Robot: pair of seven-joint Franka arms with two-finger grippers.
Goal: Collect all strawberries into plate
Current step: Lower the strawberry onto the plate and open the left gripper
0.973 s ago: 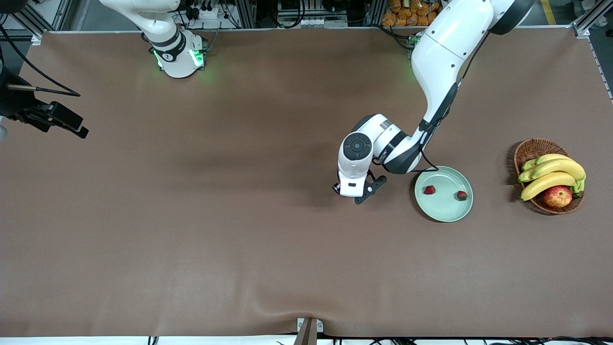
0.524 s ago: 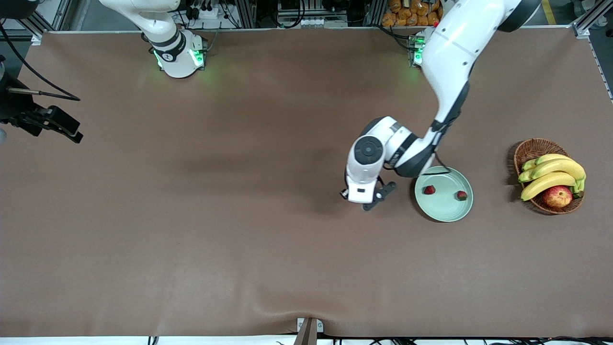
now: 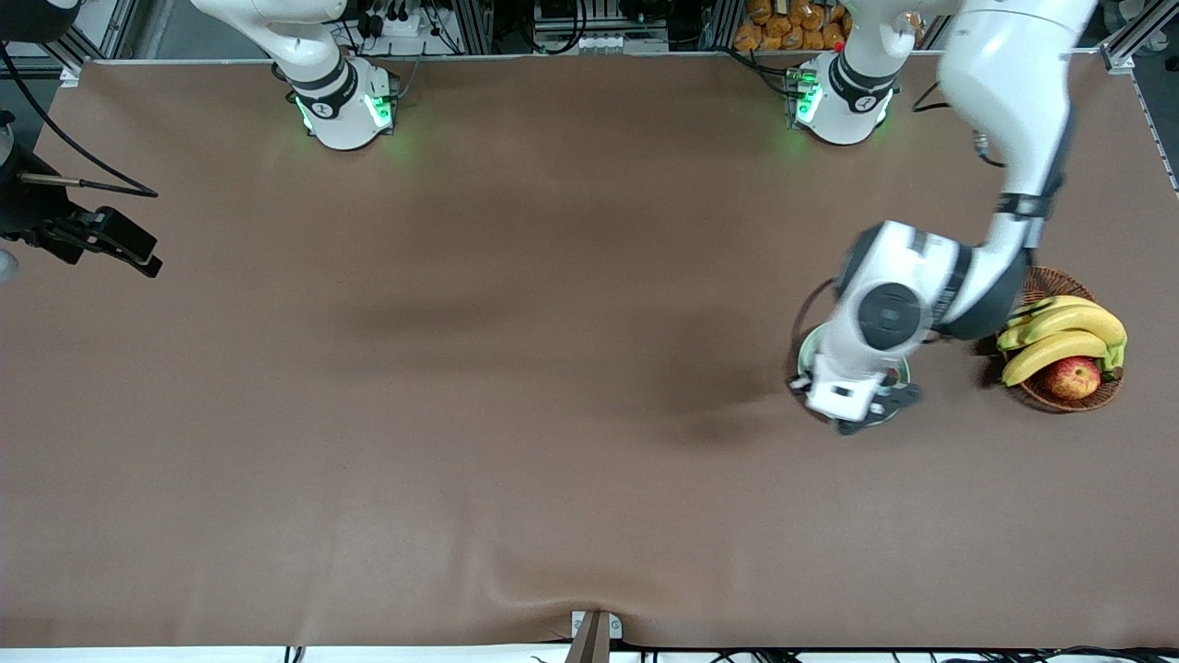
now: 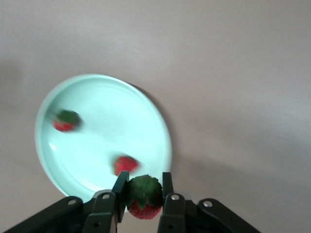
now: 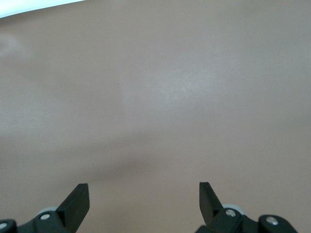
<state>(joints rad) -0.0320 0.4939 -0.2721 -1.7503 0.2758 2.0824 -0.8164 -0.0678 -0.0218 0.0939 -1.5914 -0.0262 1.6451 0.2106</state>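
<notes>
At the far left edge of the front view, the right gripper (image 5: 141, 201) waits over bare brown table (image 3: 461, 414), fingers spread wide. Moving right, the left gripper (image 4: 144, 194) hangs over the mint-green plate (image 4: 97, 97) at right of centre, clamped on a strawberry (image 4: 144, 196). Two more strawberries (image 4: 65, 120) lie inside the plate. Just right of it sits the wicker basket (image 3: 1032, 285) with bananas (image 3: 1059, 336) and an apple (image 3: 1071, 376).

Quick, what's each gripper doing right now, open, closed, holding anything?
Left gripper: shut on a strawberry, over the plate.
Right gripper: open, holding nothing, waiting over bare table.
</notes>
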